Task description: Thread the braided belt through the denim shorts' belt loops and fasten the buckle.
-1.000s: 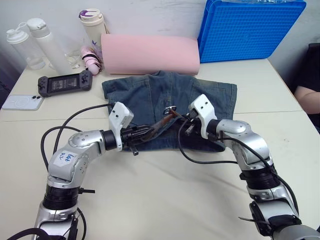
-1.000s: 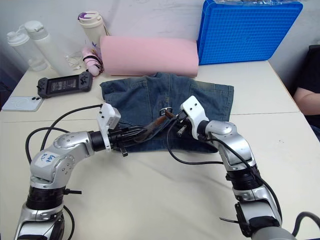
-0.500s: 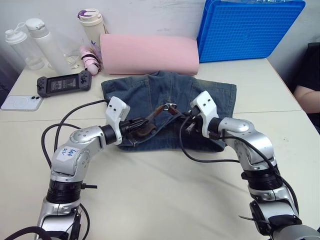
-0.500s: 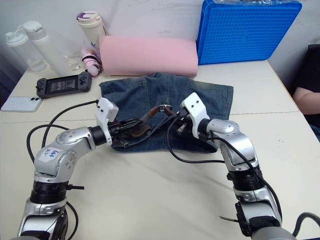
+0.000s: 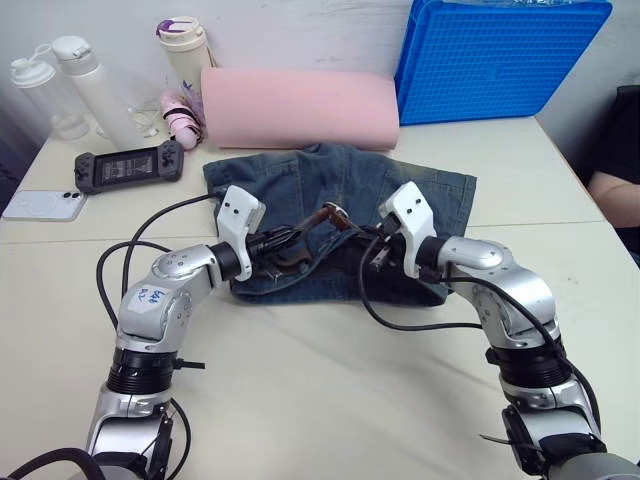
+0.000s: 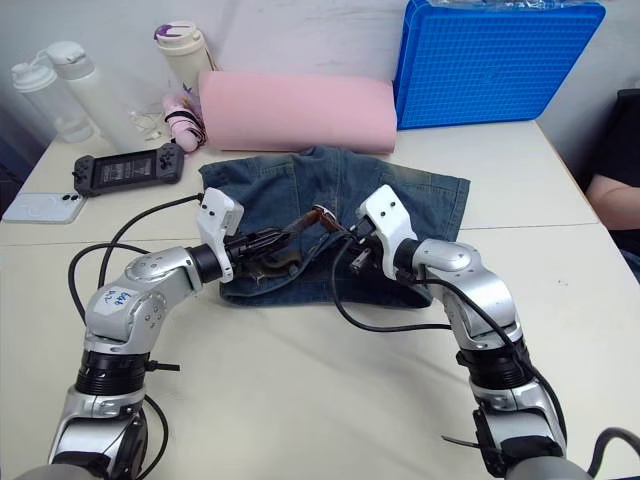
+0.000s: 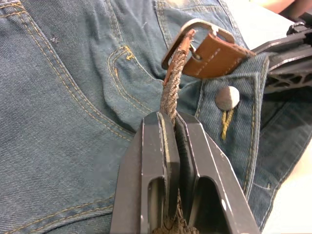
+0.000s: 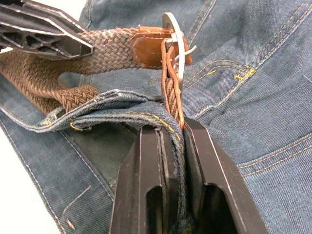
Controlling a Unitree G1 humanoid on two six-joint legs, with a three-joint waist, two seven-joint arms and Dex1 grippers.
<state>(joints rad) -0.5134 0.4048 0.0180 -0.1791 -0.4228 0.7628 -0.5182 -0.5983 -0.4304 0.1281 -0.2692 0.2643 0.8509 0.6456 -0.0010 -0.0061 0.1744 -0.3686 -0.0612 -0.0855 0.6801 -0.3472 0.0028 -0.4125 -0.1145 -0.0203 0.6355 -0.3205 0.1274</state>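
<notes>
I can't make out any belt loops (image 6: pixel 300 262) at this size. Much of the braided belt (image 8: pixel 73 95) runs hidden inside the denim shorts (image 8: pixel 253 87) waistband and between my fingers (image 8: pixel 146 195).

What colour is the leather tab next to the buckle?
The leather tab beside the buckle is tan brown; the left wrist view shows it best.
</notes>
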